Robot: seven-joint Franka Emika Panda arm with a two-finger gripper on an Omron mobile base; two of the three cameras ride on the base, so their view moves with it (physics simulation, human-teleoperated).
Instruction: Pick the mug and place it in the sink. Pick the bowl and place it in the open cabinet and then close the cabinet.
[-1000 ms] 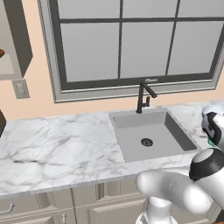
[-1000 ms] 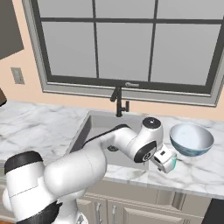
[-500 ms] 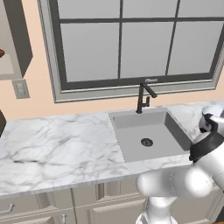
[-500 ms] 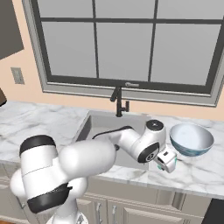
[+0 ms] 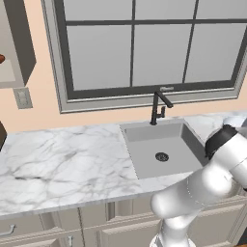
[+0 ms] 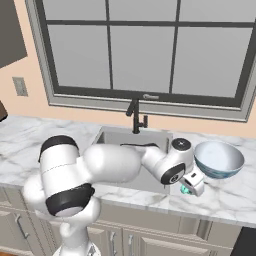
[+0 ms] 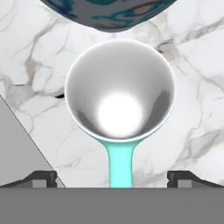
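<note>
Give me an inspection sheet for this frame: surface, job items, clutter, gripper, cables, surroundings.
Surface: white marble counter, bare to the left of the sink.
Mug: teal mug upright on the counter, right under the hand, handle pointing toward the camera.
Bowl: bowl on the counter right of the sink, close beside the mug.
Sink: sink, nothing in the basin.
Cabinet: cabinet, upper left, open.
Clutter: nothing seen.
Gripper: gripper open, above the mug, holding nothing.
Cables: nothing seen.
Surroundings: window, black faucet.

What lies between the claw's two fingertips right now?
The mug, seen from above in the hand view: its teal handle runs down between the fingertips, over bare marble counter. The claw is open and not touching it.
</note>
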